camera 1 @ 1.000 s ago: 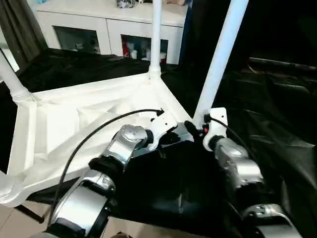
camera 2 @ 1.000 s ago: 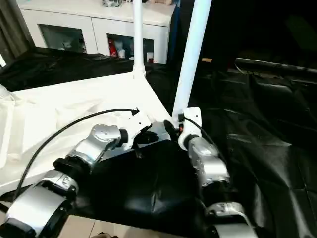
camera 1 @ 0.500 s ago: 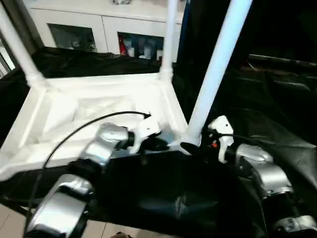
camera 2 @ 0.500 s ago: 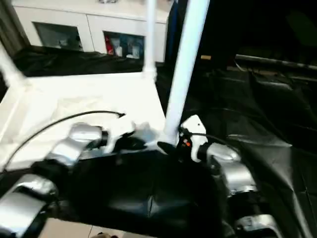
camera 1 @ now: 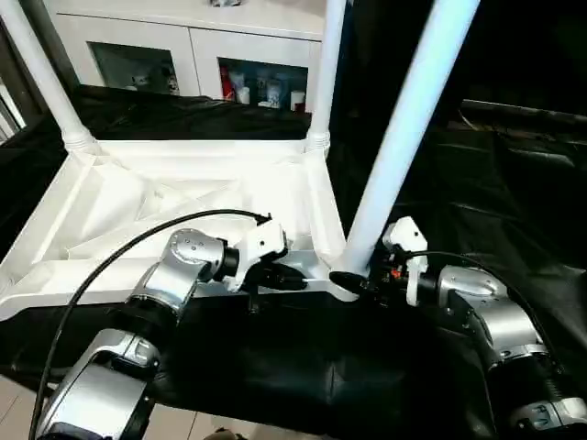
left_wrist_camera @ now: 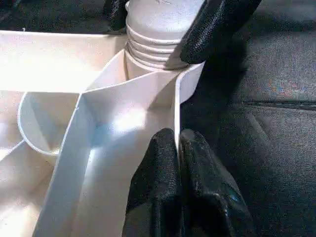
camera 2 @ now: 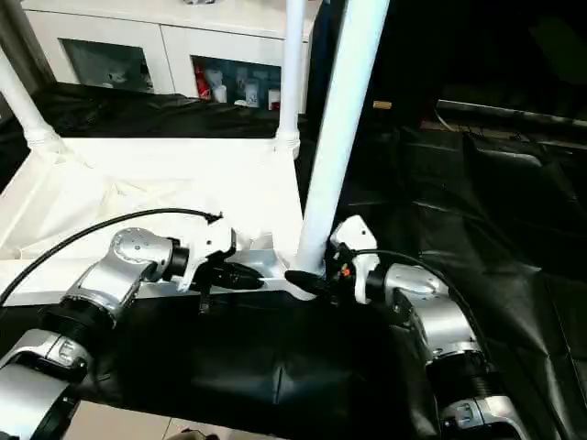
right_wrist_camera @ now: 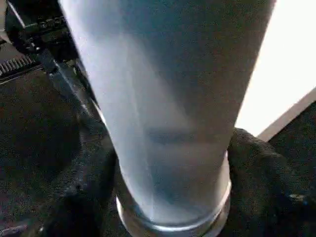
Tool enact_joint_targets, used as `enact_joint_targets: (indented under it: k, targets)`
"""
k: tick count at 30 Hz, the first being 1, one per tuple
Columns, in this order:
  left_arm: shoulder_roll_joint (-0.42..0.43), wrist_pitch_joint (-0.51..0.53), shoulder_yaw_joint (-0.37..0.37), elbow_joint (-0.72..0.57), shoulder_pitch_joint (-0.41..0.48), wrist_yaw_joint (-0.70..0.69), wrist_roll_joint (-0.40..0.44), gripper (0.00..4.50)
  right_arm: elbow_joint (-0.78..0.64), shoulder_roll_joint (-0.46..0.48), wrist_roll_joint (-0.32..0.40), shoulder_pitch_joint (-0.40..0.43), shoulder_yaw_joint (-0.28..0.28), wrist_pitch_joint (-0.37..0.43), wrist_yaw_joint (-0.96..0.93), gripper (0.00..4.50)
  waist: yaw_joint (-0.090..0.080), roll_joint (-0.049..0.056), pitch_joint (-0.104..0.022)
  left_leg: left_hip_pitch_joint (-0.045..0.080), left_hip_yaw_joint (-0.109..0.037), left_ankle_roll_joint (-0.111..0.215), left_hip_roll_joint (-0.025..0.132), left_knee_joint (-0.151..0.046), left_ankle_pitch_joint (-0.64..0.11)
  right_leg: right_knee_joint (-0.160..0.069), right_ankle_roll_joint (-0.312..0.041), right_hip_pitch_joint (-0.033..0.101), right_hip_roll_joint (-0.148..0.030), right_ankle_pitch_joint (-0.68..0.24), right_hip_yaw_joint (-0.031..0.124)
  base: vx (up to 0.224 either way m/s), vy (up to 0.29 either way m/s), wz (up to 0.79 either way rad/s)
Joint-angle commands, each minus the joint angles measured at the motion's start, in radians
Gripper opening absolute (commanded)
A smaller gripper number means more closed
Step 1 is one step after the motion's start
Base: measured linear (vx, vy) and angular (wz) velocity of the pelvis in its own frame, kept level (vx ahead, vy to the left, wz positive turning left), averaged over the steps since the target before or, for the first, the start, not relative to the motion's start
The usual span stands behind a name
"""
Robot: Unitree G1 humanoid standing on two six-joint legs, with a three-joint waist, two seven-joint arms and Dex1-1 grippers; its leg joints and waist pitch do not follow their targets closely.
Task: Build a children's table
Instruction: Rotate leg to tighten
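White plastic upturned table top: my left gripper pinches its rim beside the corner socket; my right gripper straddles the long white tubular leg there; twisting unevenly could cock it.

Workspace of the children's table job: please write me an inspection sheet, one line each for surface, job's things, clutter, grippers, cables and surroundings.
Surface: black wrinkled sheet covering the work area.
Job's things: white plastic rectangular table top lying ribbed underside up; white tubular legs stand in the far-left corner, the far corner and the near corner.
Clutter: nothing seen.
Grippers: left gripper shut, pinching the thin rim wall of the top beside the near corner socket; right gripper with a finger on each side of the near leg's base.
Cables: black cable arching over the left forearm.
Surroundings: white cabinet with glass doors behind the work area.
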Motion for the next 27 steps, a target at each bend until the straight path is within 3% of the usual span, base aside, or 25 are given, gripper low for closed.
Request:
enact_joint_targets:
  k: [1, 6, 8, 9, 11, 14, 16, 18, 21, 27]
  targets:
    - [-0.008, 0.009, 0.003, -0.001, 0.023, -0.037, -0.036, 0.00, -0.002, -0.012, -0.011, 0.000, 0.005, -0.006, -0.001, 2.99, 0.003, -0.014, -0.059, 0.025, -0.032, 0.051, 0.070, -0.060, -0.193, -0.069, -0.252, 0.033, -0.074, -0.121, 0.048, 0.000, 0.000, 0.00]
    - [-0.010, 0.019, -0.002, -0.011, 0.027, -0.032, -0.031, 0.00, 0.012, 0.002, -0.013, 0.008, 0.000, 0.005, -0.030, 2.74, 0.002, -0.013, -0.060, 0.025, -0.033, 0.051, 0.071, -0.060, -0.188, -0.067, -0.255, 0.034, -0.074, -0.112, 0.047, 0.000, 0.000, 0.00]
    - [-0.029, 0.020, -0.003, 0.012, 0.016, 0.034, -0.007, 0.00, 0.045, 0.039, -0.025, 0.004, -0.022, 0.014, -0.123, 2.72, 0.000, -0.014, -0.061, 0.025, -0.032, 0.053, 0.070, -0.059, -0.181, -0.066, -0.258, 0.034, -0.074, -0.101, 0.048, 0.000, 0.000, 0.00]
    - [-0.054, 0.031, 0.000, 0.046, -0.003, 0.114, 0.016, 0.00, 0.082, 0.077, -0.035, -0.003, -0.046, 0.020, -0.218, 2.72, -0.006, -0.012, -0.059, 0.025, -0.034, 0.042, 0.069, -0.062, -0.197, -0.070, -0.256, 0.031, -0.074, -0.123, 0.049, 0.000, 0.000, 0.00]
    - [-0.054, 0.031, 0.000, 0.047, -0.003, 0.115, 0.017, 0.00, 0.083, 0.078, -0.035, -0.003, -0.046, 0.020, -0.220, 2.72, -0.009, -0.013, -0.056, 0.029, -0.037, 0.014, 0.069, -0.066, -0.246, -0.079, -0.244, 0.031, -0.077, -0.201, 0.048, 0.000, 0.000, 0.00]
    - [-0.124, 0.053, 0.013, 0.120, -0.049, 0.283, 0.045, 0.00, 0.144, 0.158, -0.057, -0.019, -0.082, 0.032, -0.414, 2.71, -0.015, -0.009, -0.052, 0.037, -0.037, -0.013, 0.070, -0.071, -0.297, -0.088, -0.227, 0.020, -0.074, -0.256, 0.051, 0.000, 0.000, 0.00]
    - [-0.200, 0.082, 0.024, 0.186, -0.098, 0.448, 0.066, 0.00, 0.205, 0.244, -0.054, -0.064, -0.137, 0.067, -0.620, 2.70, -0.022, -0.001, -0.052, 0.043, -0.045, -0.058, 0.069, -0.076, -0.364, -0.095, -0.201, 0.016, -0.077, -0.343, 0.051, 0.000, 0.000, 0.00]
    - [-0.238, 0.099, 0.028, 0.215, -0.123, 0.526, 0.074, 0.00, 0.235, 0.281, -0.059, -0.096, -0.151, 0.068, -0.705, 2.70, -0.025, 0.000, -0.052, 0.048, -0.047, -0.071, 0.068, -0.076, -0.398, -0.101, -0.190, 0.012, -0.077, -0.366, 0.051, 0.000, 0.000, 0.00]
    - [-0.279, 0.103, 0.019, 0.246, -0.151, 0.570, 0.087, 0.00, 0.285, 0.328, -0.070, -0.149, -0.155, 0.055, -0.783, 2.70, -0.026, -0.001, -0.052, 0.043, -0.046, -0.064, 0.065, -0.077, -0.396, -0.105, -0.177, 0.014, -0.076, -0.347, 0.052, 0.000, 0.000, 0.00]
    - [-0.271, 0.063, 0.009, 0.252, -0.155, 0.530, 0.099, 0.00, 0.280, 0.332, -0.079, -0.159, -0.140, 0.014, -0.744, 2.70, -0.024, -0.002, -0.054, 0.036, -0.046, -0.039, 0.066, -0.078, -0.366, -0.103, -0.170, 0.021, -0.075, -0.301, 0.051, 0.000, 0.000, 0.00]
